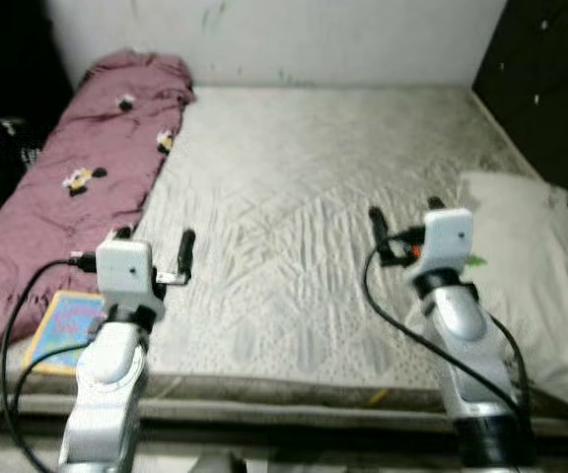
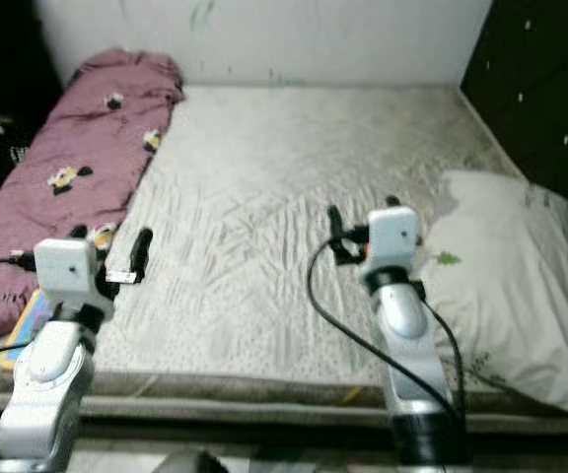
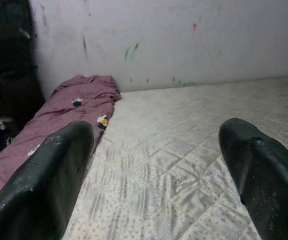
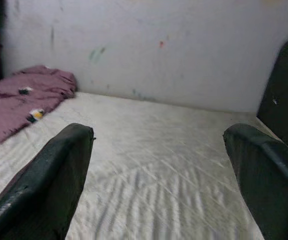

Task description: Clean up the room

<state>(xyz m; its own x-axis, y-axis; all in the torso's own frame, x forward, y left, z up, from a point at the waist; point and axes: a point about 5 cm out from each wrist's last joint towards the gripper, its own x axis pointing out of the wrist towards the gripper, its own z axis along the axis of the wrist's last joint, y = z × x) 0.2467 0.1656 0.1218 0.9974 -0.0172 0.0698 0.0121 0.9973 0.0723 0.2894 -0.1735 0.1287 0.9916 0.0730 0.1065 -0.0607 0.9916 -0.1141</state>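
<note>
Maroon blanket (image 1: 77, 187) is lying bunched along the bed's (image 1: 304, 227) left edge, a pillow (image 1: 535, 266) on the right. Both tools, left (image 3: 154, 165) and right (image 4: 159, 170), are hovering over the mattress, fingers spread and holding nothing.

Mattress (image 1: 314, 197): quilted cloth, off-white, matt, stitched in a raised diamond pattern. Blanket (image 1: 77, 187), along the mattress's left edge: soft maroon cloth, matt, rumpled, with small printed figures. Pillow (image 1: 540, 266), on the mattress's right side: pale cloth, matt, creased. Book (image 1: 62, 330), at the mattress's near left corner: glossy printed cover, paper or card. Wall (image 3: 184, 40), behind the mattress: painted, matt, scuffed and marked. Left fingers (image 3: 44, 185): black, matt, finely ribbed. Arms (image 1: 466, 345): smooth silver, slight sheen.
</note>
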